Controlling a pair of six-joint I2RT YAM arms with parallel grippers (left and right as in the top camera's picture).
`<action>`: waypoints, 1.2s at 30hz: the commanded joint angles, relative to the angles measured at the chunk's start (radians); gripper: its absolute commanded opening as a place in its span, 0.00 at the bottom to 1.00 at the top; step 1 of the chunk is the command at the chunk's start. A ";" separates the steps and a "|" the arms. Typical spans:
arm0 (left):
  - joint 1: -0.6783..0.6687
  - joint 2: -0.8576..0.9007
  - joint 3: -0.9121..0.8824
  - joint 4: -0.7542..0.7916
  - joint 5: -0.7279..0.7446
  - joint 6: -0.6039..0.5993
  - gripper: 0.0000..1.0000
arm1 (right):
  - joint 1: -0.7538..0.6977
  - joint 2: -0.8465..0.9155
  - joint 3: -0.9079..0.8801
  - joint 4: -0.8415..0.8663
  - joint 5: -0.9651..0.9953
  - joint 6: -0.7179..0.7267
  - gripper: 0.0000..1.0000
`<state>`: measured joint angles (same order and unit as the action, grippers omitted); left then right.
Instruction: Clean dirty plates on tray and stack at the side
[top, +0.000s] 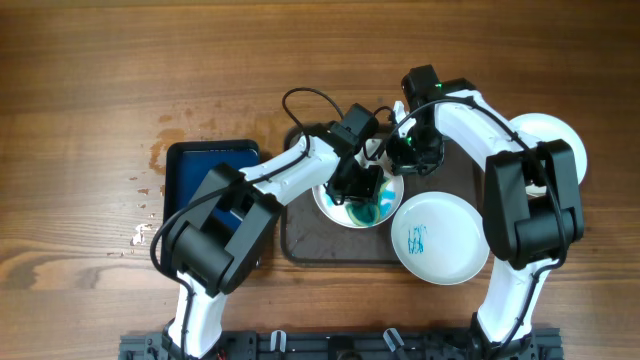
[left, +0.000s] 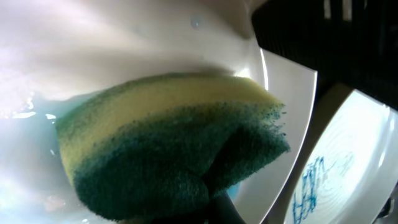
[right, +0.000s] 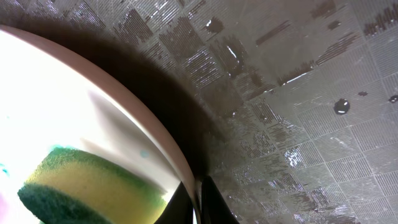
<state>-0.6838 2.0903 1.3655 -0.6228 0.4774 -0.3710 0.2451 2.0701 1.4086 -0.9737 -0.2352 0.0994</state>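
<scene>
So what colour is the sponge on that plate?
Yellow with a dark green scouring layer; the sponge shows best in the left wrist view.

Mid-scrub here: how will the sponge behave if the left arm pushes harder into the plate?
The sponge looks soft and folded, so it would probably squash rather than push stiffly. The plate looks wet, so the sponge likely glides easily. The right end effector pinches its rim, probably steadying it.

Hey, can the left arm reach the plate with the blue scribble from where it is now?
Probably yes: the scribbled plate lies uncovered right beside the left gripper, which holds the sponge.
</scene>
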 joint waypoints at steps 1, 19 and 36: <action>0.048 0.053 -0.019 0.040 -0.166 -0.057 0.04 | 0.014 0.021 -0.010 0.000 0.002 0.008 0.04; 0.136 0.053 -0.019 -0.368 -0.649 -0.003 0.04 | 0.014 0.021 -0.010 0.000 0.002 0.005 0.04; -0.034 0.053 -0.019 -0.047 0.114 0.184 0.04 | 0.014 0.021 -0.010 0.005 0.003 0.006 0.05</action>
<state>-0.6601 2.0632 1.3865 -0.7223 0.2729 -0.2104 0.2474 2.0701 1.4086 -0.9886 -0.2588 0.0914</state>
